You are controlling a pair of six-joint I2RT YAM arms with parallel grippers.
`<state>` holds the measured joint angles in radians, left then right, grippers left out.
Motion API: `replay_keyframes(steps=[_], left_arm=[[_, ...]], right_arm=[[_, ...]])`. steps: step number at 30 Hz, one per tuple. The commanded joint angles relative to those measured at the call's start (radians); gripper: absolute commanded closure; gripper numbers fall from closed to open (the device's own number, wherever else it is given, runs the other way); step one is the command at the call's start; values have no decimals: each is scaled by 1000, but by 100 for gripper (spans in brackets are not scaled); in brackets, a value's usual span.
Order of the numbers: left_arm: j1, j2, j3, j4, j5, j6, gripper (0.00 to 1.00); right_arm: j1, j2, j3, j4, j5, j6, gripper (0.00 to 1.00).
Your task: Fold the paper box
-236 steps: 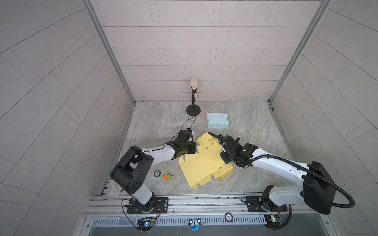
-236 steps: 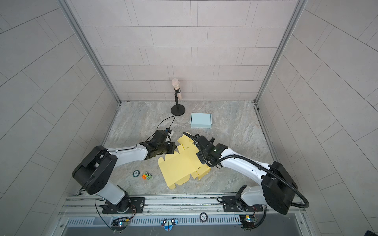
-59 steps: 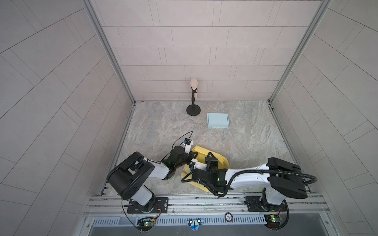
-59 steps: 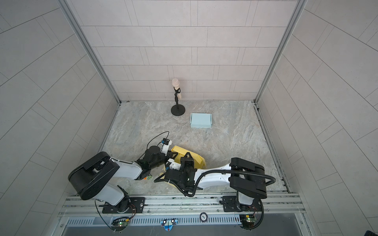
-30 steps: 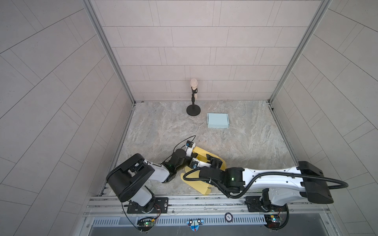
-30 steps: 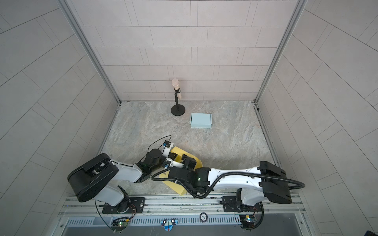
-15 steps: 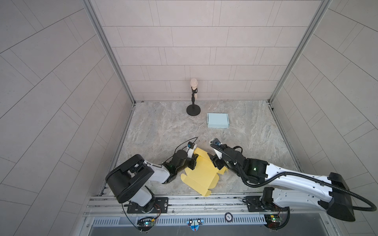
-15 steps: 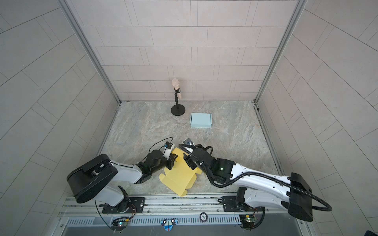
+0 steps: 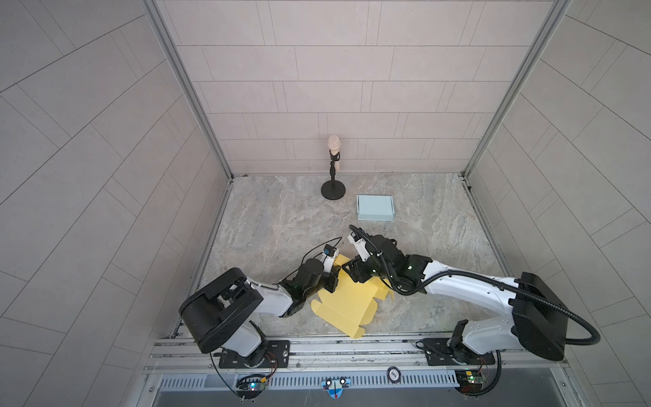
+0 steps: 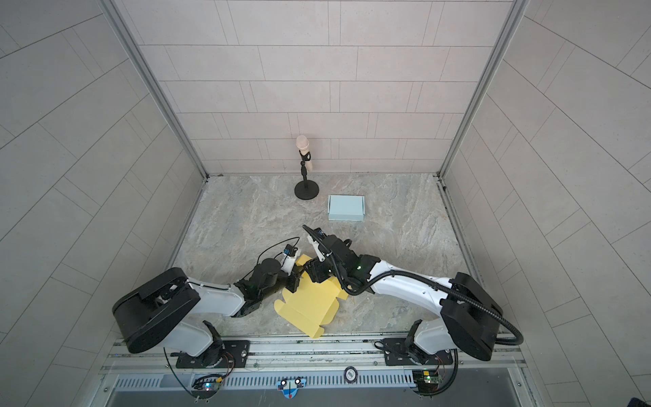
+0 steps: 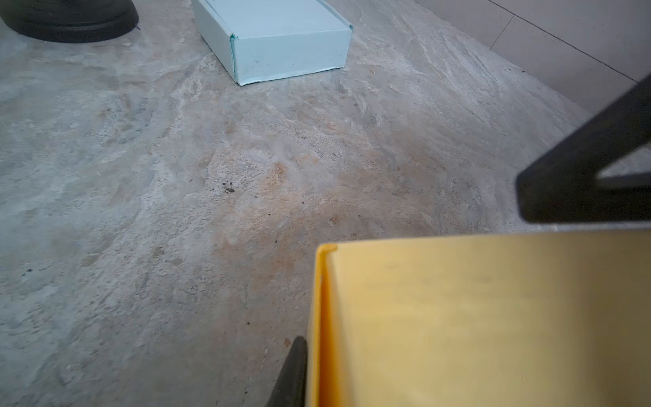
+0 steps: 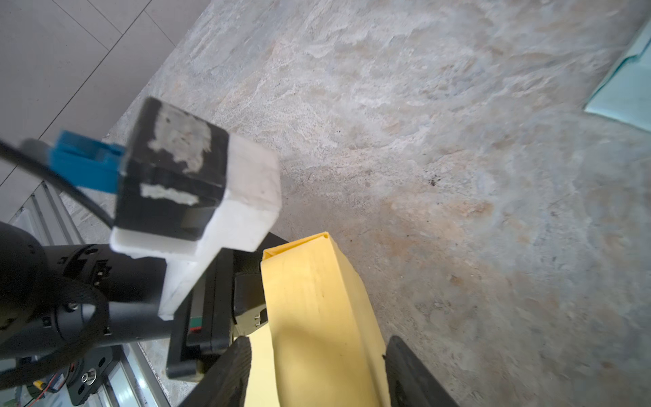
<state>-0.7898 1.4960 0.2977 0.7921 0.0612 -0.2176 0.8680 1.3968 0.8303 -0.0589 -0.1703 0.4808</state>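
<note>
**Tech A:** Posn of paper box?

**Tech B:** On table, front-centre, betw. both arms, close to front rail. Main sheet lies flat. Far edge is folded up into a raised wall.

**Tech A:** L gripper status?

**Tech B:** Jaws narrow, pinched on the end of that wall. L wrist view: one finger sits against the card's outer face. The other finger shows above the card's edge.

**Tech A:** R gripper?

**Tech B:** Jaws wide, astride the raised wall. R wrist view: fingers stand either side. Card meets one finger; a gap shows beside the other. No clamp seen.

**Tech A:** Other items?

**Tech B:** At rear: blue box and mic stand, near each other, well apart from the arms' work area.
</note>
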Motion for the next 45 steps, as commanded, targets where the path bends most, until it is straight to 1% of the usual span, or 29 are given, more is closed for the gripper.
replay_keyframes(steps=[1,5,8,10,13,20,22,28,33,38,45], left_arm=[[-7,4,28,-11,-20,17,86],[-8,23,37,-17,-38,23,86],[-8,41,41,-15,-56,23,85],[-8,59,43,-8,-64,24,83],[-7,88,43,11,-72,24,82],[-30,124,37,43,-101,27,77],[-32,130,38,49,-104,25,78],[-44,133,39,55,-125,23,87],[-48,136,35,62,-129,18,88],[-48,126,1,115,-120,-13,81],[-49,79,-38,120,-106,-25,74]], right_arm=[[-20,38,23,10,-71,42,39],[-38,99,32,25,-122,62,46],[-43,115,16,60,-144,78,52],[-47,120,11,66,-146,80,54],[-53,124,2,73,-152,81,56],[-54,123,-8,83,-160,85,58],[-54,121,-10,83,-159,84,58],[-52,105,-27,91,-161,91,58],[-46,95,-35,102,-163,97,58],[-38,92,-38,99,-157,98,58],[-32,82,-36,82,-138,89,58]])
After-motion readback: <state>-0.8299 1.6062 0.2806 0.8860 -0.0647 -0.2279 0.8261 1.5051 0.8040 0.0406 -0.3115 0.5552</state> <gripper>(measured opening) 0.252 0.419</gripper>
